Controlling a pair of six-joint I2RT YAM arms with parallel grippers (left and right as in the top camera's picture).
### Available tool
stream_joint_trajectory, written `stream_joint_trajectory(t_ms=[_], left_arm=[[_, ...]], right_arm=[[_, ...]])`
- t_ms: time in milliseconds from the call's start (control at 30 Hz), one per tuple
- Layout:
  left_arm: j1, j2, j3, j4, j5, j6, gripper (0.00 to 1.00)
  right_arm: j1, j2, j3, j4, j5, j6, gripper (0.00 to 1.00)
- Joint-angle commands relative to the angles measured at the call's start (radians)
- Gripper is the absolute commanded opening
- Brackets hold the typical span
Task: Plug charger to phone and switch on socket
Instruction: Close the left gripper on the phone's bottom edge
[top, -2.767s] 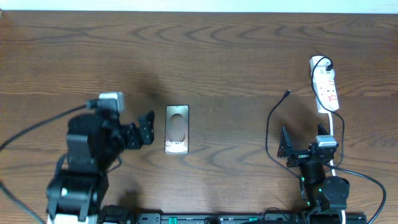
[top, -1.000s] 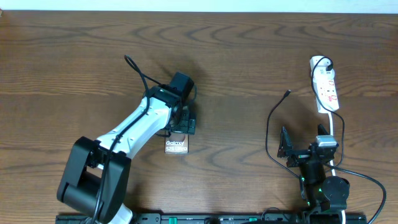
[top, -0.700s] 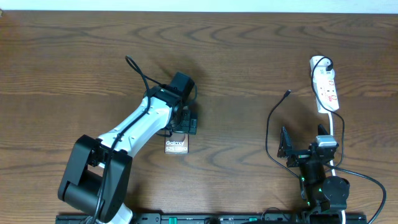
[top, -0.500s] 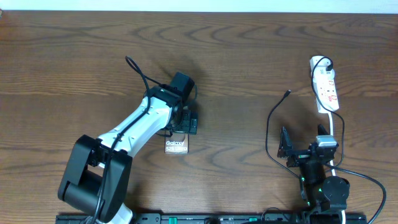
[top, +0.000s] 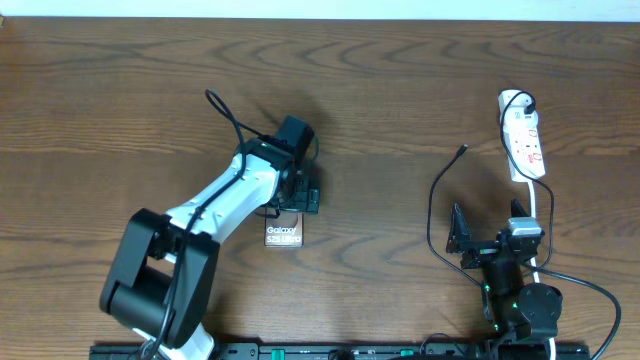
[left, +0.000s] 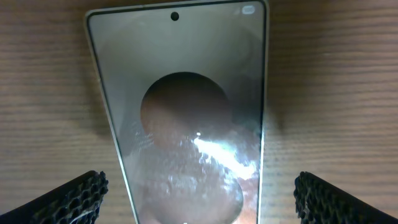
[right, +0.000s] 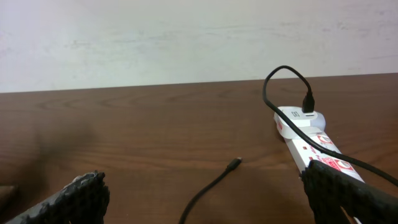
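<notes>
Dark wood table (top: 400, 80), pale wall (right: 186, 37) behind. The phone (top: 284, 236) lies flat at centre-left of the overhead view, "Galaxy" lettering at its near end and its upper half hidden under the left gripper (left: 199, 179). In the left wrist view the jaws stand wide, one finger either side of the slab, neither shown touching it. Nothing is gripped.

The charger's connector tip (top: 461, 150) rests loose on the wood at centre-right of the overhead view, well apart from the phone. Its thin black cable (top: 432, 205) curves down toward the lower right. In the right wrist view a black plug (right: 308, 102) sits in a white charger block at the far end of the socket (top: 526, 135). The white strip lies along the right edge, red marks showing. Whether a switch is on can't be told; too small.

The right gripper (right: 202, 180) is parked at lower right of the overhead view, jaws at full spread and empty, with the connector tip just ahead of it.

Progress, as a judgement: early stage. Approx. one item looks done, the lead seated in the charger block. Not yet done:
- tip picked up
- tip plugged into the phone
- switch pressed

The left arm seems set to steady the phone, so the cable and the switch would fall to the right arm.
</notes>
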Motion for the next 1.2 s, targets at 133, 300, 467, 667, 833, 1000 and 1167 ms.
stream_joint_trajectory(t_ms=[133, 300, 467, 667, 833, 1000, 1167], left_arm=[[-0.003, 0.081, -0.003, 0.008, -0.027, -0.005, 0.98], [-0.003, 0.113, -0.003, 0.008, -0.027, -0.006, 0.98], [-0.003, 0.142, -0.003, 0.008, -0.027, -0.006, 0.98], [-0.003, 0.156, -0.003, 0.008, -0.006, -0.006, 0.98], [-0.003, 0.156, -0.003, 0.013, -0.005, -0.021, 0.98], [-0.003, 0.156, -0.003, 0.022, -0.004, -0.092, 0.98], [-0.003, 0.156, -0.003, 0.027, -0.004, -0.103, 0.98]], right_arm=[[0.002, -0.006, -0.001, -0.004, 0.004, -0.012, 0.99], [0.002, -0.006, -0.001, -0.004, 0.004, -0.012, 0.99], [0.002, -0.006, -0.001, -0.004, 0.004, -0.012, 0.99], [0.002, -0.006, -0.001, -0.004, 0.004, -0.012, 0.99], [0.002, -0.006, -0.001, -0.004, 0.004, -0.012, 0.99], [0.002, -0.006, -0.001, -0.004, 0.004, -0.012, 0.99], [0.002, -0.006, -0.001, -0.004, 0.004, -0.012, 0.99]])
